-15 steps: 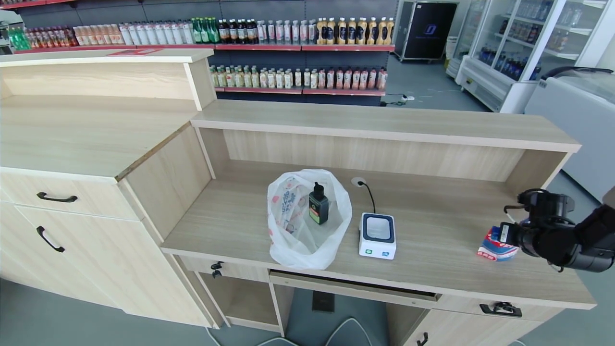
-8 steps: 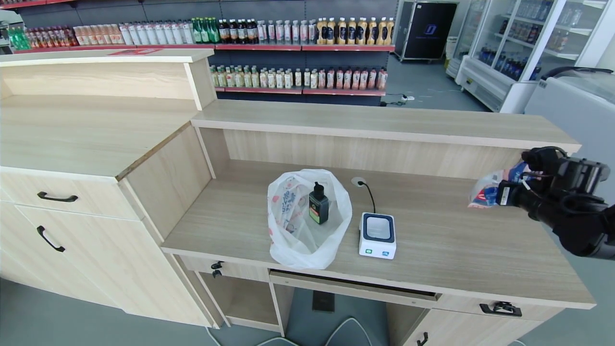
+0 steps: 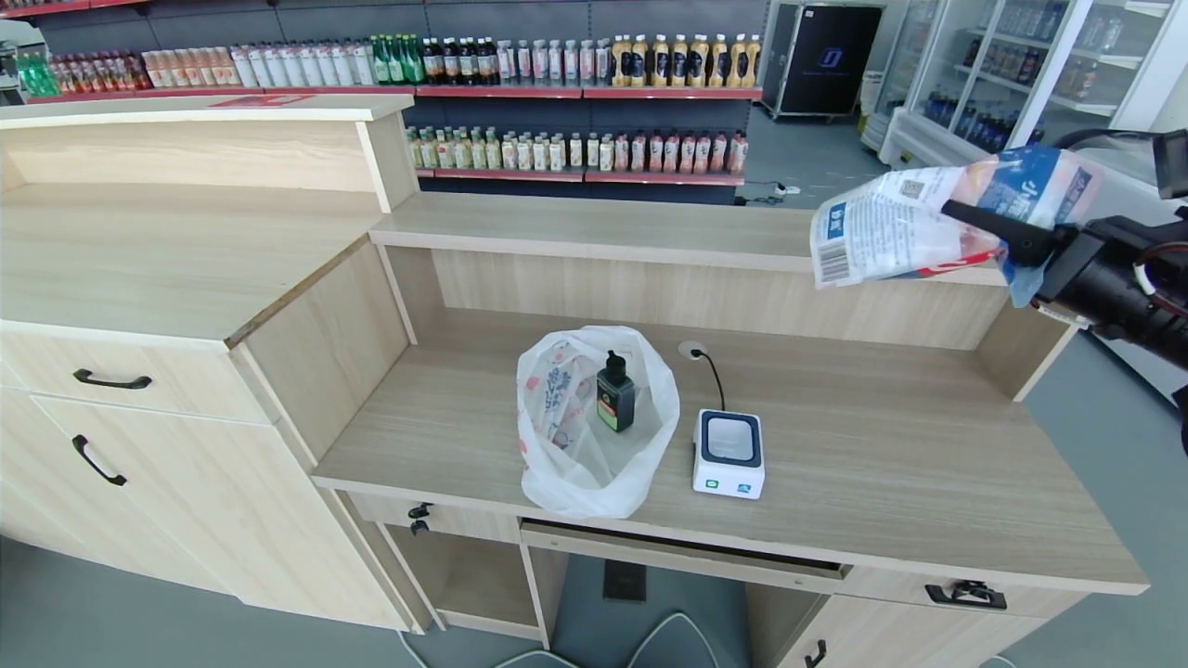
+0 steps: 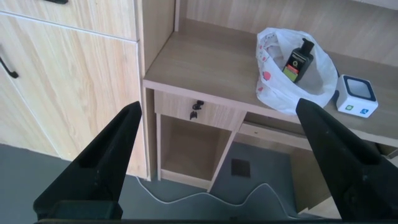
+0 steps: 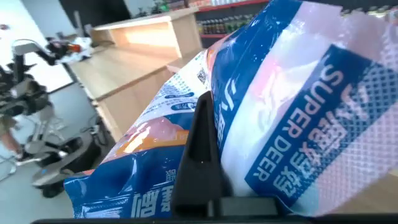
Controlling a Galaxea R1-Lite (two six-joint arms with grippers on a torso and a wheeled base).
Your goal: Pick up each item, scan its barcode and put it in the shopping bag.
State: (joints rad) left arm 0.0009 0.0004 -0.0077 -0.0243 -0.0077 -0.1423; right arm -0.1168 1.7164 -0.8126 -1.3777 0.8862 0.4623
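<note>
The packet is a sealed film pouch in blue, white and pink, glossy and puffed. It is held in the air above the right end of the surface, well apart from it and about level with the upper ledge. The right gripper has its jaws closed on the pouch's mid-body, with one dark finger lying across the printed face. Expect a light, soft load: the film is probably slippery and the contents may crush, so moderate clamping force across the body or a sealed edge is advisable. The free end may sag or swing. The barcode sits at the pouch's lower corner, away from the jaws; it will likely need turning down toward the scanner. That is a small rigid white box with a dark-framed window facing up, cabled to a hole in the surface. Just beside it stands the shopping bag — thin, crumpled white plastic, mouth open — with a dark bottle upright inside. The left gripper is held up in front of the surface, jaws spread wide and holding nothing.
</note>
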